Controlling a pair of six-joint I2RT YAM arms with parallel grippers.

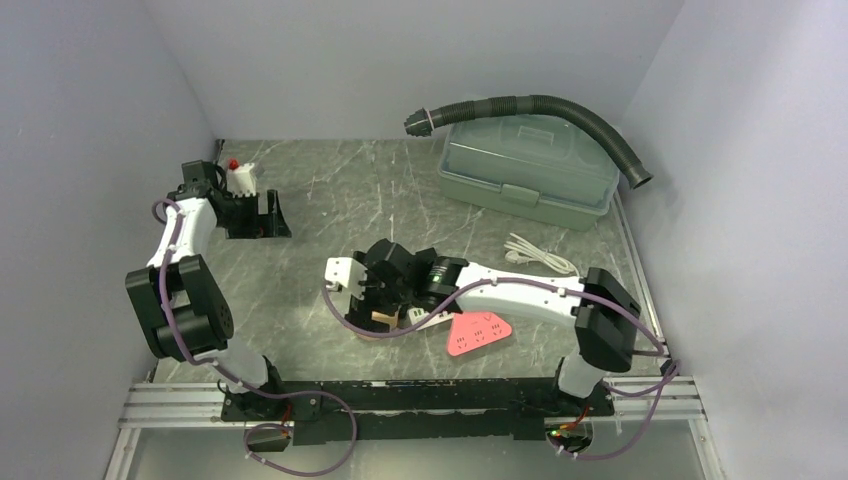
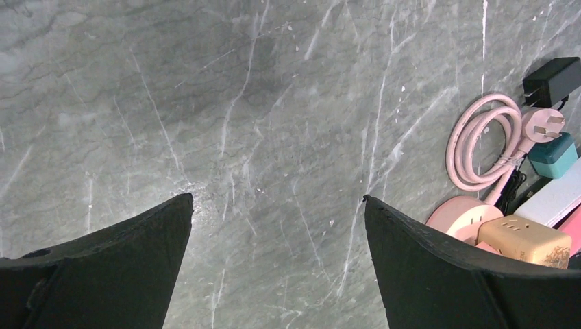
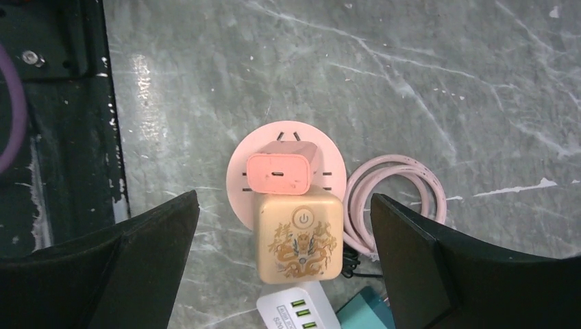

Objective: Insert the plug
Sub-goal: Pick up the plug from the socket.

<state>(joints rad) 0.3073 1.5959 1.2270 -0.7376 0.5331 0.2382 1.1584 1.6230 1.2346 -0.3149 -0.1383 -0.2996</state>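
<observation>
In the right wrist view a small pink charger plug (image 3: 281, 171) sits on a round pink socket (image 3: 236, 184). A gold cube adapter with a dragon print (image 3: 298, 236) lies against it, overlapping the socket's near side. My right gripper (image 3: 284, 197) is open and empty, hovering above them with a finger on each side. In the top view it (image 1: 375, 292) is at the table's middle, over the gold cube (image 1: 384, 317). My left gripper (image 2: 277, 197) is open and empty over bare table, at the far left in the top view (image 1: 262, 218).
A coiled pink cable (image 3: 397, 199) with its three-pin plug (image 2: 545, 125), a white USB strip (image 3: 294, 312), a teal block (image 2: 555, 154) and a black adapter (image 2: 551, 79) crowd the socket. A pink power strip (image 1: 478, 332), white cable (image 1: 540, 255), green toolbox (image 1: 525, 165) and black hose (image 1: 590, 115) lie right.
</observation>
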